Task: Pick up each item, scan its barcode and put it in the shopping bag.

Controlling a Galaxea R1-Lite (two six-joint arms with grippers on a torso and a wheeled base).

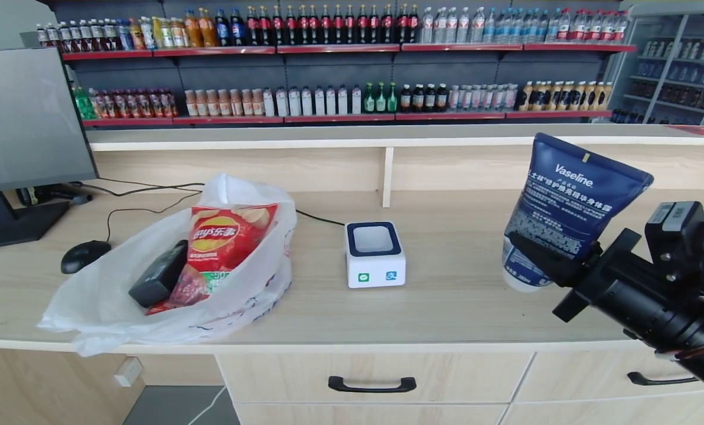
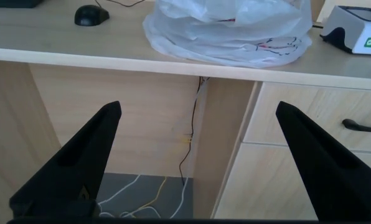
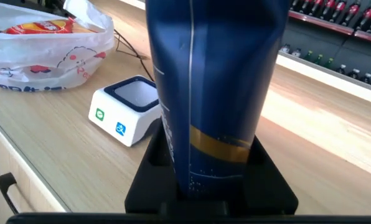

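On wooden counter (image 1: 458,295), shopping bag (image 1: 92,301); bottle shelves (image 1: 340,50) behind.

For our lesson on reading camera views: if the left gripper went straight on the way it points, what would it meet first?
Probably the wooden panel under the counter, near the hanging cable. The open left gripper aims below the counter; depth is unclear.

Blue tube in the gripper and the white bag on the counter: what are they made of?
The dark blue lotion tube looks like flexible plastic with a soft sheen: its upper end is crimped flat and a seam runs along it. The white translucent shopping bag seems to be thin plastic film: it crumples, and its contents show faintly through.
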